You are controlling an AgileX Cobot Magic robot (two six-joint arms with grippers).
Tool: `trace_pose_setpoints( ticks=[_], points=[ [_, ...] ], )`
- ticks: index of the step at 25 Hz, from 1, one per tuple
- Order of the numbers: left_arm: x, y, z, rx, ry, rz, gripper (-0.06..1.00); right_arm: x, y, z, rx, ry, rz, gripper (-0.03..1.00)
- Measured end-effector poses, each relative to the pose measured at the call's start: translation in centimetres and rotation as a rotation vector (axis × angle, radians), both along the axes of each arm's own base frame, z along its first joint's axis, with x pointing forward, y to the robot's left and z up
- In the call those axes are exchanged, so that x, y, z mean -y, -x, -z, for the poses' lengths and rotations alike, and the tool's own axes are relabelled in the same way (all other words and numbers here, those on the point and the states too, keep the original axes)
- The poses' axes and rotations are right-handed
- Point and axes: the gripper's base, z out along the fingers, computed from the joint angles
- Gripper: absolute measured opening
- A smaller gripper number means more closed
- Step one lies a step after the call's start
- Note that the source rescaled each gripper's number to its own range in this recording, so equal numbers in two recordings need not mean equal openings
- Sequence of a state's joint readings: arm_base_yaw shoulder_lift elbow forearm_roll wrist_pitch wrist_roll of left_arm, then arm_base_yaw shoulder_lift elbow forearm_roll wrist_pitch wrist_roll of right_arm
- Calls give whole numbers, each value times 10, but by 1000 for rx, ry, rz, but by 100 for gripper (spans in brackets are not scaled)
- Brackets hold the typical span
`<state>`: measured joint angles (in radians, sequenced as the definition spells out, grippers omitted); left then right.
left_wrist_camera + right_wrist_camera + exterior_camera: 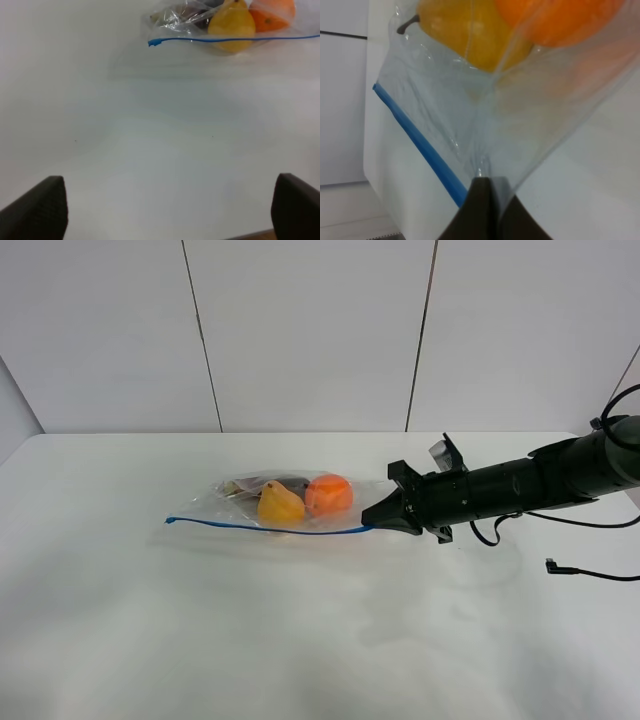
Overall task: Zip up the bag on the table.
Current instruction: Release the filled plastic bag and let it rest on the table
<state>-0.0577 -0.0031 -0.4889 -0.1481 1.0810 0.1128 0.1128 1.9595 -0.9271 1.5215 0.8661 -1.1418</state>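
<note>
The clear bag [240, 508] lies on the white table [300, 640], holding a yellow fruit [280, 506] and an orange fruit [329, 494]. Its blue zip strip [260, 528] runs along the near edge. My right gripper [378, 522] is shut on the strip's right end. The right wrist view shows that gripper [485, 200] pinching the bag's plastic [470, 115] beside the strip [420, 140]. My left gripper [165, 210] is open and empty, well short of the bag [175, 20] and the strip's free left end [155, 42]. The left arm is out of the exterior view.
A black cable [590, 573] lies on the table at the right, under the right arm. A dark item [285, 483] sits in the bag behind the fruit. White wall panels stand behind the table's far edge [300, 433].
</note>
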Motion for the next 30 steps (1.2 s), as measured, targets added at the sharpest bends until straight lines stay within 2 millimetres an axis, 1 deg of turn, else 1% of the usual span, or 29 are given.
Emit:
trace_pose_setpoints(
  ticks=[12, 14, 15, 16, 17, 21, 22, 24, 25, 27, 30],
  points=[
    [0, 0, 0, 1, 3, -2, 100, 0, 0, 0, 1, 6, 3, 0],
    [0, 0, 0, 2, 3, -2, 100, 1, -1, 1, 2, 10, 6, 3],
    [0, 0, 0, 2, 3, -2, 100, 1, -1, 1, 2, 10, 6, 7],
    [0, 0, 0, 2, 3, -2, 100, 1, -1, 1, 2, 10, 6, 14],
    [0, 0, 0, 2, 3, -2, 100, 1, -1, 1, 2, 10, 6, 26],
    [0, 0, 0, 2, 4, -2, 100, 1, -1, 1, 2, 12, 7, 80],
    [0, 0, 0, 2, 4, -2, 100, 1, -1, 1, 2, 12, 7, 89],
    [0, 0, 0, 2, 4, -2, 100, 1, -1, 1, 2, 12, 7, 97],
    [0, 0, 0, 2, 5, -3, 100, 1, -1, 1, 2, 13, 7, 98],
    [0, 0, 0, 2, 5, -3, 100, 1, 0, 0, 7, 20, -4, 100],
    [0, 0, 0, 2, 5, -3, 100, 5, 2, -10, 46, 51, -35, 100]
  ],
)
